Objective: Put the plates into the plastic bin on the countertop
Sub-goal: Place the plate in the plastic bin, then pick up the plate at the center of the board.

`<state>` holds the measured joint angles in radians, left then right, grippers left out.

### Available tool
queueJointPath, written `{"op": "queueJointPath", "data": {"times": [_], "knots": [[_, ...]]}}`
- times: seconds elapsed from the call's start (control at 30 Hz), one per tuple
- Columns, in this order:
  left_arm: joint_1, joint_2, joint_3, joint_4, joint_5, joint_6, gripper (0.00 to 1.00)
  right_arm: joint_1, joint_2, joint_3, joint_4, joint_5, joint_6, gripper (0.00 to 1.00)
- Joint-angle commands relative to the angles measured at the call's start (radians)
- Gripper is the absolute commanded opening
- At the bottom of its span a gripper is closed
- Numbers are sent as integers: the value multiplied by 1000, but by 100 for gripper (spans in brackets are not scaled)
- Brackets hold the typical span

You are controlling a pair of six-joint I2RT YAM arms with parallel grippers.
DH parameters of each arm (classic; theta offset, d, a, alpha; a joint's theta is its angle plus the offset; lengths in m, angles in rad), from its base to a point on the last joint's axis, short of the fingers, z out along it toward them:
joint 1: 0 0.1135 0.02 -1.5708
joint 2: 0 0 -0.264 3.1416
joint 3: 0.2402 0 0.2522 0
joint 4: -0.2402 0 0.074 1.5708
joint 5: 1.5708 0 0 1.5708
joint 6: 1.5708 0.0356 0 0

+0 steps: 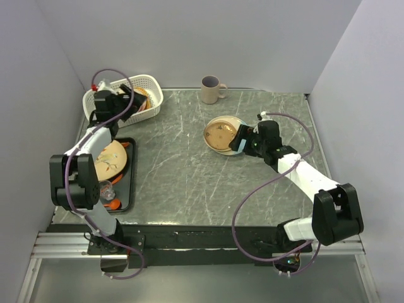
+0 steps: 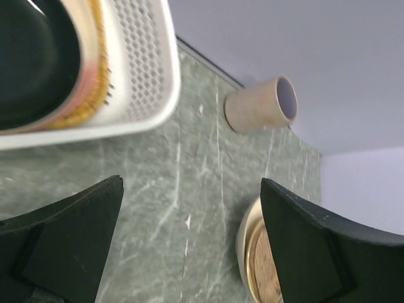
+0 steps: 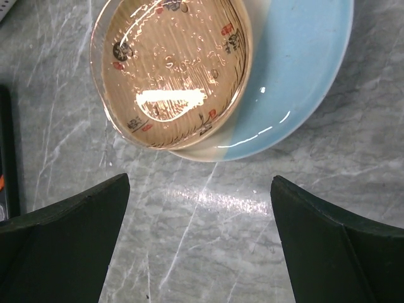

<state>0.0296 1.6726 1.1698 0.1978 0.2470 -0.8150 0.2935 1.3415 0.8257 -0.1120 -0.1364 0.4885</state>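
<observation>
The white perforated plastic bin [image 1: 151,95] stands at the far left of the countertop [image 1: 183,177] with plates stacked in it; a tan-orange rim [image 2: 95,69] shows in the left wrist view. My left gripper [image 1: 131,96] hovers over the bin, open and empty. A tan plate [image 1: 221,134] lies on a pale white-blue plate [image 3: 303,69] in the middle right. My right gripper [image 1: 242,140] is open and empty just beside that stack, its fingertips [image 3: 76,214] over bare countertop. Another pale plate [image 1: 108,158] lies on the black tray.
A flat black tray [image 1: 129,183] at the left holds small orange items and a glass [image 1: 107,189]. A beige mug [image 1: 211,89] stands at the back, lying sideways in the left wrist view [image 2: 259,104]. White walls enclose the back and sides.
</observation>
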Motion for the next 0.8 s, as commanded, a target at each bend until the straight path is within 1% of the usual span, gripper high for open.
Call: {"op": "queueJointPath", "data": {"times": [0.0, 0.07, 0.13, 0.2, 0.23, 0.33, 0.37, 0.43, 0.47, 0.57, 0.77], "knots": [[-69, -1, -5, 31, 34, 36, 93, -11, 56, 26, 81, -20, 35, 97], [-106, 19, -19, 41, 38, 34, 92, -14, 73, 24, 104, -23, 50, 93], [-144, 39, -41, 52, 32, 30, 92, -22, 102, 27, 109, -32, 62, 86], [-175, 55, -47, 63, 37, 25, 91, -27, 131, 30, 120, -37, 68, 83], [-184, 68, -55, 71, 37, 24, 91, -31, 139, 32, 136, -37, 74, 79], [-223, 90, -61, 81, 38, 23, 91, -42, 169, 33, 167, -45, 94, 73], [-233, 96, -61, 80, 37, 25, 91, -43, 177, 35, 179, -46, 99, 67], [-256, 108, -61, 78, 35, 30, 90, -48, 202, 39, 192, -48, 114, 64], [-263, 111, -59, 78, 34, 31, 90, -50, 211, 42, 199, -49, 117, 60], [-281, 119, -64, 83, 37, 27, 90, -60, 243, 44, 228, -57, 142, 54], [-312, 125, -75, 85, 41, 30, 89, -67, 315, 62, 276, -86, 183, 50]]}}
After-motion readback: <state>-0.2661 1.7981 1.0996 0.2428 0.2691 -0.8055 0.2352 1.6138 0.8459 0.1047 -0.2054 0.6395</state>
